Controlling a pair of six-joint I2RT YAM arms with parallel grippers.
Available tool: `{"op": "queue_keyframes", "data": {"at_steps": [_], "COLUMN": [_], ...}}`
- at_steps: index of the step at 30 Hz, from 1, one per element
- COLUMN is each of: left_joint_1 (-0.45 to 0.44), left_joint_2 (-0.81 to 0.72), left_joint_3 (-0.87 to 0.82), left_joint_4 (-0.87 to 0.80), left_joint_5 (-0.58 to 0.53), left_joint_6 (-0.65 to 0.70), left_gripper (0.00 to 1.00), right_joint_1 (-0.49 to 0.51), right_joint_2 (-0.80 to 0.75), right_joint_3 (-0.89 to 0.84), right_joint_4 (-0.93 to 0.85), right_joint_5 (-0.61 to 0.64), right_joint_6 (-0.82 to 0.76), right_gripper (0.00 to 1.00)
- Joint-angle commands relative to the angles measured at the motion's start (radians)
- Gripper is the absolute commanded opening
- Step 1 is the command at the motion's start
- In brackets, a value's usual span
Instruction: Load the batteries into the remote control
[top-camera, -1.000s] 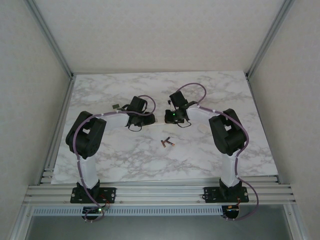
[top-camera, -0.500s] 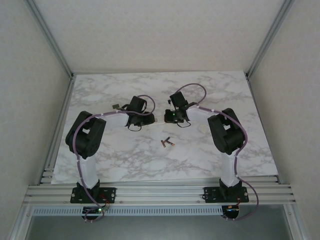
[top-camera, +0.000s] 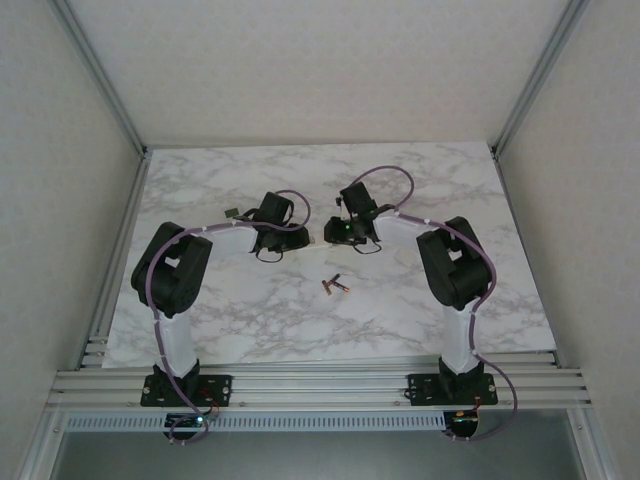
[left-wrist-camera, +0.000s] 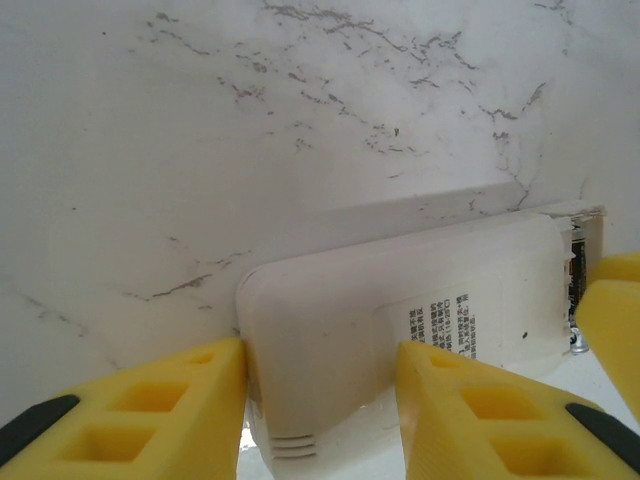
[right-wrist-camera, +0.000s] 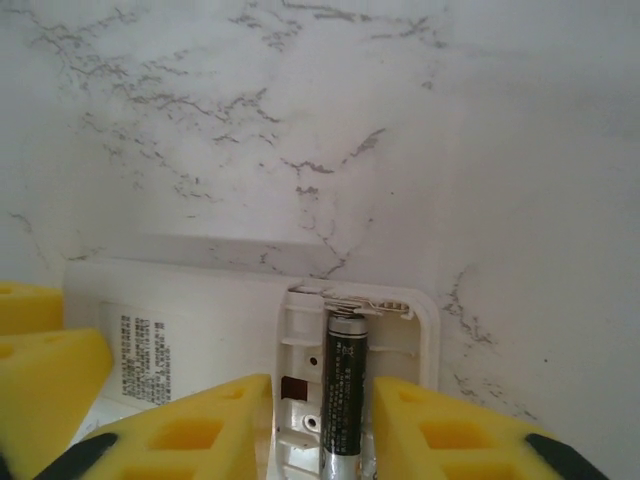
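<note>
A marble table (top-camera: 250, 320) sits inside white walls. Near its middle the two arms meet over the white remote (right-wrist-camera: 190, 310), which lies back-up with its compartment open.

The left gripper (left-wrist-camera: 320, 355) is clamped narrowly on the remote's closed end, its pads touching the casing. The right gripper (right-wrist-camera: 320, 390) has its jaws parted a little on either side of the battery (right-wrist-camera: 345, 390). There is a visible gap on one side, so it does not look like a grip. That battery lies lengthwise in one slot, with its far end against the spring contact. The slot beside it looks unfilled. The loose batteries (top-camera: 335, 285) lie together nearer the arm bases, apart from both grippers.

The step in hand appears to be letting go of the seated battery. To do it well, the right fingers should lift straight up so a pad doesn't drag the battery out of its slot. The left grip should hold firm so the remote can't shift. Whether the battery's near end is fully down cannot be told, as the fingers hide it.
</note>
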Motion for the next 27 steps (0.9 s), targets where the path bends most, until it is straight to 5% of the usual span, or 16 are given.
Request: {"op": "queue_keyframes", "data": {"at_steps": [1, 14, 22, 27], "left_joint_1": [0.005, 0.005, 0.006, 0.008], "left_joint_2": [0.013, 0.009, 0.017, 0.001], "left_joint_3": [-0.005, 0.009, 0.015, 0.026], "left_joint_4": [0.01, 0.001, 0.001, -0.021], "left_joint_5": [0.003, -0.004, -0.004, -0.037], "left_joint_6": [0.001, 0.004, 0.005, 0.02], "left_gripper": [0.41, 0.41, 0.42, 0.56], "right_joint_1": [-0.004, -0.005, -0.005, -0.005], "right_joint_2": [-0.064, 0.029, 0.025, -0.145], "right_joint_3": [0.029, 0.03, 0.026, -0.016], "right_joint_4": [-0.017, 0.011, 0.003, -0.024], "right_joint_5": [0.051, 0.033, -0.008, 0.052], "right_joint_6": [-0.018, -0.014, -0.003, 0.006], "right_gripper": [0.34, 0.12, 0.11, 0.17]}}
